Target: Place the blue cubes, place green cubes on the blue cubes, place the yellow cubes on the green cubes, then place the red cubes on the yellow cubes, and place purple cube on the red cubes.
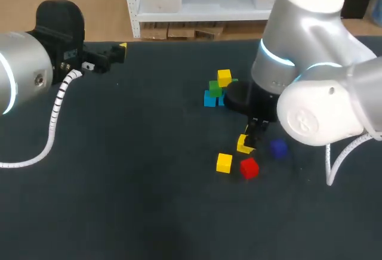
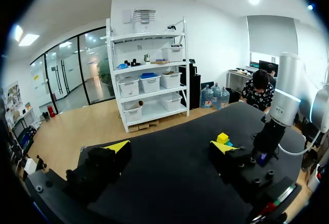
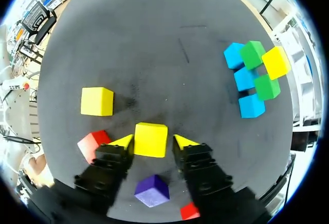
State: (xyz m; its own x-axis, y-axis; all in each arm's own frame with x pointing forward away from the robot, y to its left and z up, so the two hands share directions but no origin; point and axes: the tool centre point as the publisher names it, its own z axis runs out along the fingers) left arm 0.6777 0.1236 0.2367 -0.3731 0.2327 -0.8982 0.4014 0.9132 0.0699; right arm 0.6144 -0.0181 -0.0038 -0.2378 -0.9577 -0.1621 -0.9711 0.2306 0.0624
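The right gripper (image 3: 152, 141) is down at the table (image 1: 119, 170), its fingers parted around a yellow cube (image 3: 150, 140). One tip meets the cube's side; a thin gap shows at the other, so it has no grip. A red cube (image 3: 92, 144) lies beside it and a purple cube (image 3: 152, 190) nearby. Well apart, green cubes (image 3: 253, 54) sit on blue cubes (image 3: 245, 80). The left gripper (image 2: 170, 149) hangs wide open and empty.

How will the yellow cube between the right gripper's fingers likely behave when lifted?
The yellow cube offers flat opposite faces to the right gripper, so it probably grips squarely. Flat-sided, it should not roll. Small, likely light.
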